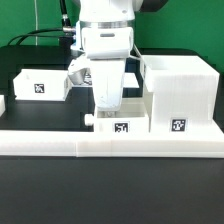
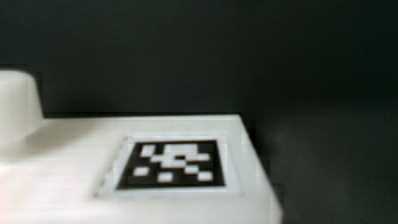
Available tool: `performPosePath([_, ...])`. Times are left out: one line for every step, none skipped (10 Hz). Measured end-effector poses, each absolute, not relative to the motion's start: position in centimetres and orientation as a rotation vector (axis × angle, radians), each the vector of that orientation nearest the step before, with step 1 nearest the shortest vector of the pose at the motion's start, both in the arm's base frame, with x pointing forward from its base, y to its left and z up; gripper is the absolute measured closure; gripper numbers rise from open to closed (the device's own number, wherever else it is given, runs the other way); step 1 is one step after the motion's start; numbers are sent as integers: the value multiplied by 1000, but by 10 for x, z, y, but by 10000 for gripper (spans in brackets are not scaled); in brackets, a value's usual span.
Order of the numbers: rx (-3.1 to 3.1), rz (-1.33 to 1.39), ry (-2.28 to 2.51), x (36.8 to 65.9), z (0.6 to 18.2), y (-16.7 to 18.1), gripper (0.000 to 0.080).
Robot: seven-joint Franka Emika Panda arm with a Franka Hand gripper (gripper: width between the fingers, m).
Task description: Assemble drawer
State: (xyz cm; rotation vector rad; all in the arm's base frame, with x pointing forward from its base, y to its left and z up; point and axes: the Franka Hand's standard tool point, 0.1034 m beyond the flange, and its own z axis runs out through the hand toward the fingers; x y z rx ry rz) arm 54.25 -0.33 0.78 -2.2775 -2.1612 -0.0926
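Though blurred, white tagged drawer box (image 2: 134, 165), seemingly flat.

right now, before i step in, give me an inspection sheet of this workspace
surface: black table, with a white border rail along the front
job's things: large hollow shell at the exterior view's right; flat box at its left; small box under the hand, beside the shell; all tagged
clutter: a white piece cut off at the exterior view's left edge, cannot tell what
hand: the hand is low over the small box; cannot tell if open or shut
cables: black cable behind the flat box, off the parts
surroundings: green backdrop, nothing else seen
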Motion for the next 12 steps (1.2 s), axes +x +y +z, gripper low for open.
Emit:
performPosePath([-2278, -93, -2161, 543, 8, -3, 755])
performPosePath([-2278, -93, -2161, 543, 8, -4, 755])
performPosePath([-2278, -93, -2160, 543, 8, -4, 755])
performPosePath([-2281, -92, -2158, 542, 8, -7, 755])
performPosePath([-2288, -92, -2151, 542, 8, -11, 755])
performPosePath([-2290, -92, -2149, 542, 8, -11, 755])
performPosePath([-2291, -92, -2148, 542, 8, -11, 755])
performPosePath([-2291, -92, -2148, 542, 8, -11, 755])
performPosePath([-2293, -95, -2148, 543, 8, -11, 755])
performPosePath([-2297, -104, -2149, 543, 8, -12, 755])
performPosePath([-2297, -104, -2149, 543, 8, -12, 755])
performPosePath([-2297, -104, -2149, 543, 8, -12, 755])
